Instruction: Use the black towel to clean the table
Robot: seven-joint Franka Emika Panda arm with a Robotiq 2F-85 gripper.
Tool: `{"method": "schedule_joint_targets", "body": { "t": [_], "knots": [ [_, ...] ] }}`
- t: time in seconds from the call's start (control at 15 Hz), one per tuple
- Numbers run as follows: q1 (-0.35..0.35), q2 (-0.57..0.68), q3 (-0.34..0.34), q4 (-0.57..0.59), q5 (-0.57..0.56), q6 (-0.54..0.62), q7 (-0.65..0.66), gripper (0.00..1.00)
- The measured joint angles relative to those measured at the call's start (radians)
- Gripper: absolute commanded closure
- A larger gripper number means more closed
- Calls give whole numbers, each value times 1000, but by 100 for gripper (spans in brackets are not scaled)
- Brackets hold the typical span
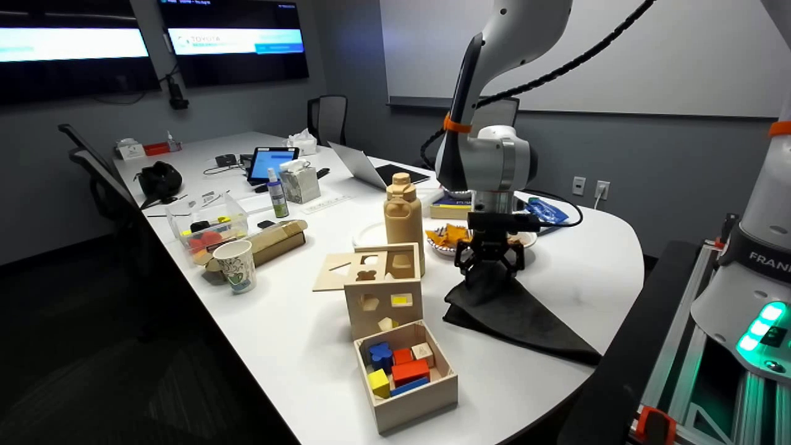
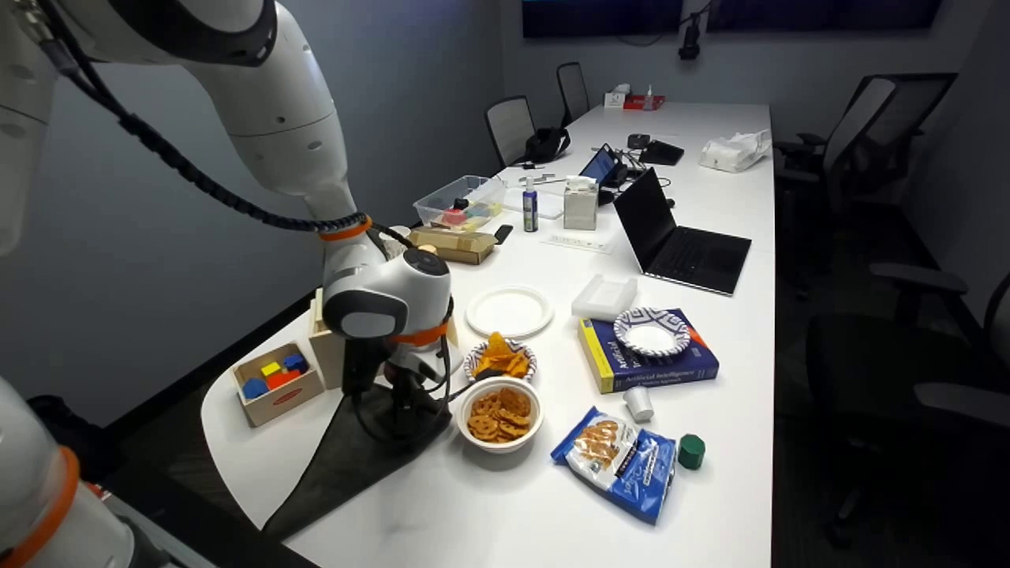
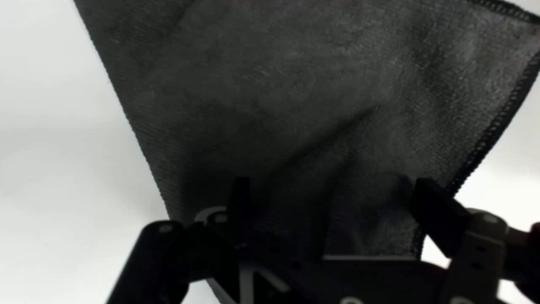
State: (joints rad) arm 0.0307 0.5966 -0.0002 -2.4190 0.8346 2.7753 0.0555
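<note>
Creased black towel [image 1: 525, 315] lies on the white table [image 1: 296, 346], tip at its edge

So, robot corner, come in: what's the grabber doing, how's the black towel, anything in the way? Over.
Gripper open, low over the black towel. Towel creased, lying on the table. White snack bowl close beside it, could obstruct wiping.

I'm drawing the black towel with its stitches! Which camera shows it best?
The wrist view: the black towel fills much of it, so the stitched edge shows close up, though the towel runs off the picture. Both exterior views show it smaller, on the table, its stitches too small to see and part of it behind the gripper.
</note>
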Motion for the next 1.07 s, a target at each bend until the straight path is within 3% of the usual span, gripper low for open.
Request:
{"method": "schedule_joint_targets", "body": {
  "t": [0.53,0.6,1.07],
  "knots": [
    [14,21,20,22,0,54,60,96],
    [25,12,23,14,0,67,65,100],
    [120,-44,34,-24,-1,87,100,99]
  ]
}}
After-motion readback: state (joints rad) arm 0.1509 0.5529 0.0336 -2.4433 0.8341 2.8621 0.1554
